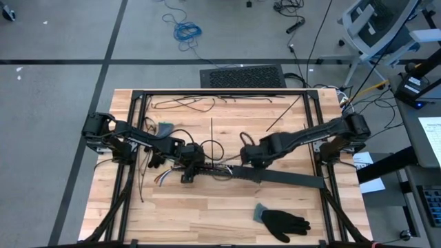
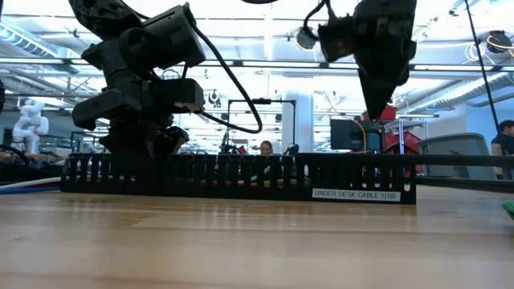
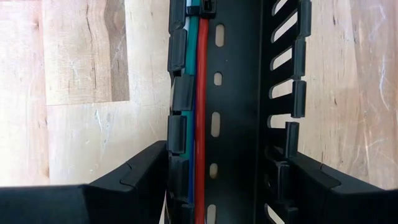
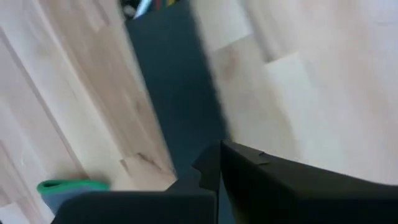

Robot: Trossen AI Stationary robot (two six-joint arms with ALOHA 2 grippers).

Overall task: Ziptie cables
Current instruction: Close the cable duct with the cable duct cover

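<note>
I am working over the black slotted cable raceway [image 1: 275, 177] near the middle of the wooden table [image 1: 207, 213]. My left gripper [image 3: 214, 186] is straddling the raceway's left end with its fingers closed on its two sides, holding it. The cables [image 3: 198, 93], red, green and blue, are lying inside the channel along one wall, their loose ends spilling onto the table. My right gripper [image 1: 249, 157] is hovering above the raceway's middle; it is shut. A zip tie may be showing at the channel's far end, but I am judging the fastening mostly left to do. A black glove [image 1: 282, 222] is lying apart.
</note>
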